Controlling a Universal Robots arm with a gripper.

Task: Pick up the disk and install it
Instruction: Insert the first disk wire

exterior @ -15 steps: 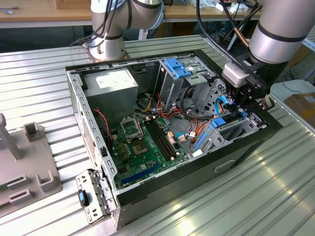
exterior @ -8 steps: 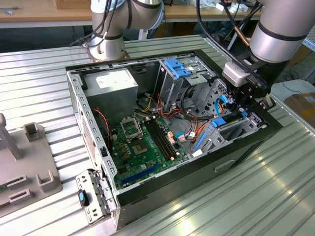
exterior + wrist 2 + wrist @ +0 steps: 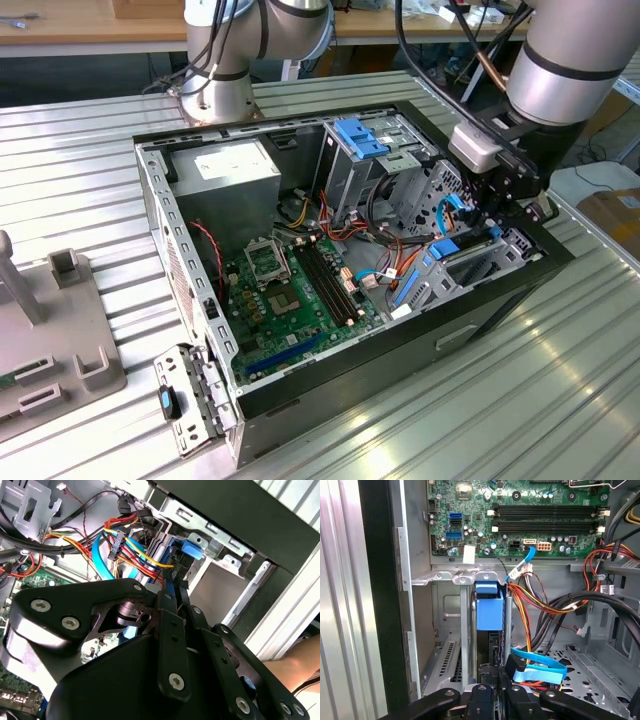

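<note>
Gripping one disk [image 3: 489, 611] edgewise, hand [image 3: 492, 682] inside case [image 3: 480, 310].

A ribbed metal table [image 3: 560, 400] fills the foreground, with a wooden workbench [image 3: 90, 30] behind it.

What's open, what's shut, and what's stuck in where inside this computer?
computer case: open, side cover off.
disk: standing on edge in the metal bay.
tool: shut on the disk.
memory slots: empty.
</note>
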